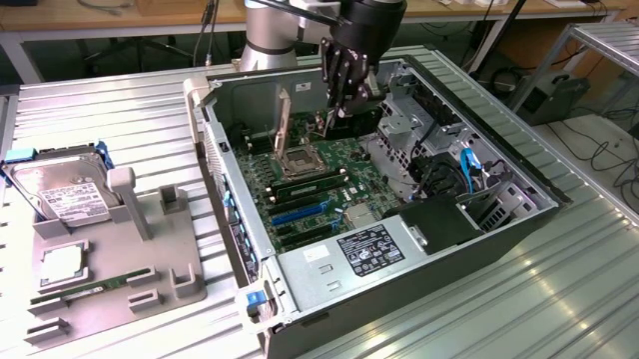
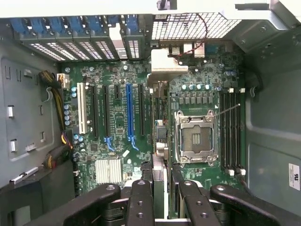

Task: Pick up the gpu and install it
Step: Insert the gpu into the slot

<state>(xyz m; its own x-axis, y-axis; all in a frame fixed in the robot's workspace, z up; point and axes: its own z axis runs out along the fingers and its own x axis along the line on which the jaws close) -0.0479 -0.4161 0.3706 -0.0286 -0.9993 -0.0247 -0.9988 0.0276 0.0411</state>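
The gpu (image 1: 322,126) hangs upright under my gripper (image 1: 345,112) inside the open computer case (image 1: 519,217), just above the motherboard (image 1: 330,198). In the wrist view the gpu (image 2: 159,183) is seen edge-on between the black fingers (image 2: 141,200), and its silvery bracket (image 2: 162,61) points at the slot covers on the case's rear wall. My gripper (image 2: 161,188) is shut on the card's upper edge. The card lies between the blue expansion slot (image 2: 130,110) and the CPU socket (image 2: 195,136), parallel to the slots.
A grey fixture tray (image 1: 170,262) on the exterior view's left carries a silver hard drive (image 1: 65,194), a processor chip (image 1: 62,262) and a green RAM stick (image 1: 90,288). The case walls, a drive cage (image 1: 399,127) and the power supply (image 1: 370,250) surround the motherboard.
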